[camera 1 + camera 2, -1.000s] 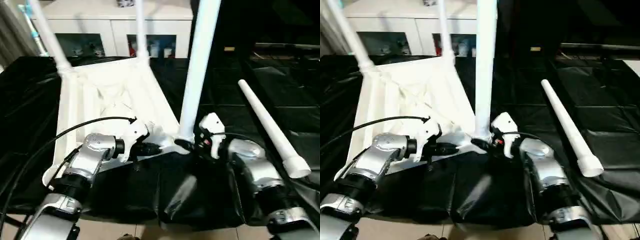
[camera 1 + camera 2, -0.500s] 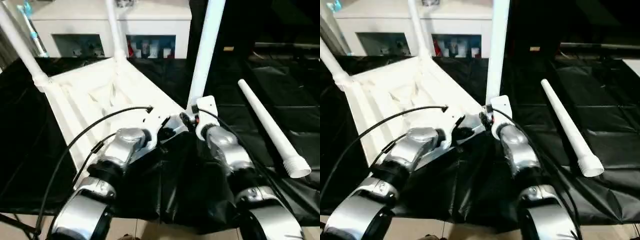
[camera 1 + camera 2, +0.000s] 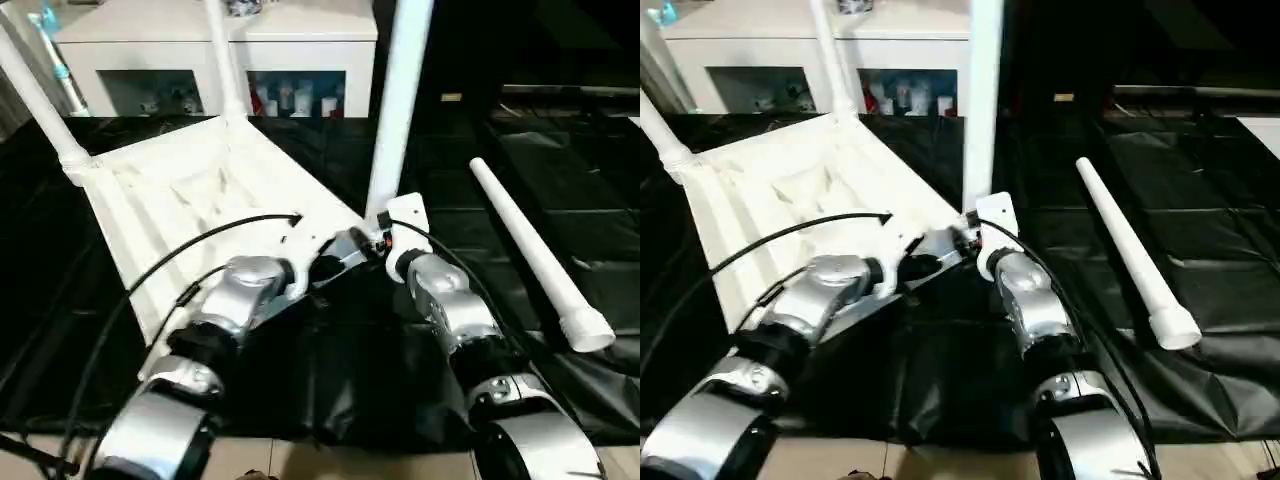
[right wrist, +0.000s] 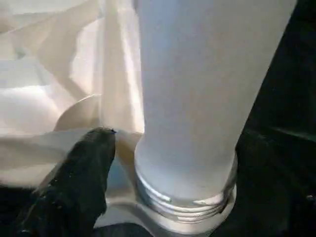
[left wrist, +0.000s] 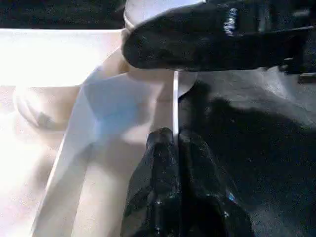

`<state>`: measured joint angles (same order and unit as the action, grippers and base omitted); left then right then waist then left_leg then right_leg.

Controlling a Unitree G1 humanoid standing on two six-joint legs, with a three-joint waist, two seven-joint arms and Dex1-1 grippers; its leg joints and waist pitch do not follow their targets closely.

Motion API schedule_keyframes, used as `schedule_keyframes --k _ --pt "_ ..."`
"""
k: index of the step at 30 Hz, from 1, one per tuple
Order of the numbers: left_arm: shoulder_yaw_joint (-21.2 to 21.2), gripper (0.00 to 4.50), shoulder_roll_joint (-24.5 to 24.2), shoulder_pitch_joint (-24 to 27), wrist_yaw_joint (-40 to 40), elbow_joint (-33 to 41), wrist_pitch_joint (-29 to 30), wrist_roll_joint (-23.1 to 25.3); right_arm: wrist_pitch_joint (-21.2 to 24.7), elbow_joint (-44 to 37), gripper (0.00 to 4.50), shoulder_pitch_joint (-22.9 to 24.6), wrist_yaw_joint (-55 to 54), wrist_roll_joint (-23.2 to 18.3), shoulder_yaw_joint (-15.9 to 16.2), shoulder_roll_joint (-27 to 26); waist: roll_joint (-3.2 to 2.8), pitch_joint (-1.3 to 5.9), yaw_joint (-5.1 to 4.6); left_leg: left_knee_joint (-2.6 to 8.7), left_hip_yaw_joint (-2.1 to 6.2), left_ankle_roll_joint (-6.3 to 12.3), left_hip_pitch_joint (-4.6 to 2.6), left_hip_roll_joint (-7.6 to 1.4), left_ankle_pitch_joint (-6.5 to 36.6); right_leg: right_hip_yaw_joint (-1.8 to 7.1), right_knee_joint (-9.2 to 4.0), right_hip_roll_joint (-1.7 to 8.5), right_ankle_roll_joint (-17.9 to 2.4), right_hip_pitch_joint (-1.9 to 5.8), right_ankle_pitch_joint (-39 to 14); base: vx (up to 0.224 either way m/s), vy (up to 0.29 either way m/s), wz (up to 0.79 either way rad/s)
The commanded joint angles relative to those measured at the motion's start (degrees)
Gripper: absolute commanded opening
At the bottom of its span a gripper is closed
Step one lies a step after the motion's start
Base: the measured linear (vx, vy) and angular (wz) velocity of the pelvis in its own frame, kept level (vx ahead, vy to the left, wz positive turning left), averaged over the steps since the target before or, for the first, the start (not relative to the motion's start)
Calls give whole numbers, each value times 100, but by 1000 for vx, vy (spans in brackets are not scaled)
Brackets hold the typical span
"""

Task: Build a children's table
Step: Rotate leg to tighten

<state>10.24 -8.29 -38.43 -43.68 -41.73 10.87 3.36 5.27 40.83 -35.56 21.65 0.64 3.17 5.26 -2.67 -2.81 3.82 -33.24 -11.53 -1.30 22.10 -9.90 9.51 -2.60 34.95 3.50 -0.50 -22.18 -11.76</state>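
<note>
- The left gripper (image 5: 174, 143) has its jaws pressed together on the thin raised rim of the white table top (image 3: 200, 200), right by the near corner socket; the rim's edge runs up between the two black fingers (image 5: 158, 163).
- The right gripper (image 3: 375, 228) sits at the foot of the upright leg (image 3: 398, 100). In the right wrist view one black finger (image 4: 81, 173) shows beside the leg's threaded base; the other is cut off, but these jaws are spread, not pinching.
- A black part of the right gripper lies across the socket in the left wrist view, hiding much of the joint.
- The table top lies upside down on the black-covered desk (image 3: 560, 200), tilted askew, its near edge hidden behind the silver forearms and a black cable (image 3: 180, 260).
- Three legs stand in their sockets; the tops of all three run out of frame.
- The two far legs (image 3: 40, 100) and (image 3: 225, 60) lean slightly.
- A fourth leg (image 3: 530, 255) lies loose on the desk, well apart to the right, its wide threaded end nearest the robot.
- Behind the desk stands a white glass-door cabinet (image 3: 290, 40); what is on its shelves is too small to make out.
</note>
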Motion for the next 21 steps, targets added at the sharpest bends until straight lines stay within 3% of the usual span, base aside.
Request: schedule_keyframes --k 1,3,4,7,11,14,17,21 --pt "225 0 -59 176 -571 194 -91 -116 -180 -228 383 106 621 78 348 106 86 362 45 355 206 257 -112 -371 1139 260 -412 537 -1309 247 -586 0 0 0" --pt "294 0 -218 298 -972 374 -204 -214 -285 -349 383 236 1029 40 372 358 75 357 45 337 181 335 -109 -358 1084 267 -420 538 -1358 219 -592 0 0 0" --pt "309 0 -267 333 -1084 417 -242 -241 -317 -375 383 267 1137 24 367 432 122 344 59 336 178 350 -98 -357 1098 266 -427 544 -1345 229 -712 0 0 0" --pt "358 0 -584 570 -1778 733 -388 -444 -423 -536 383 445 1796 -112 308 882 86 355 127 330 175 354 -117 -384 1106 258 -415 525 -1310 215 -790 0 0 0" --pt "275 0 -705 676 -1921 961 -326 -552 -453 -746 383 560 2161 -268 285 1176 81 348 158 345 174 324 -131 -397 1152 263 -412 521 -1333 189 -776 0 0 0" --pt "210 0 -718 612 -1747 809 -389 -482 -469 -830 383 604 2302 -358 239 1290 90 353 155 336 173 331 -115 -379 1107 262 -404 524 -1339 195 -730 0 0 0" --pt "66 0 -564 411 -1074 490 -664 -337 -484 -1018 383 757 2472 -405 230 1417 108 346 168 322 168 349 -111 -361 1111 265 -433 526 -1286 197 -850 0 0 0" --pt "-36 0 -366 126 -361 189 -812 -201 -400 -1539 383 1196 2710 -502 120 1720 155 341 200 317 187 387 -89 -349 1117 261 -456 527 -1073 228 -1072 0 0 0"
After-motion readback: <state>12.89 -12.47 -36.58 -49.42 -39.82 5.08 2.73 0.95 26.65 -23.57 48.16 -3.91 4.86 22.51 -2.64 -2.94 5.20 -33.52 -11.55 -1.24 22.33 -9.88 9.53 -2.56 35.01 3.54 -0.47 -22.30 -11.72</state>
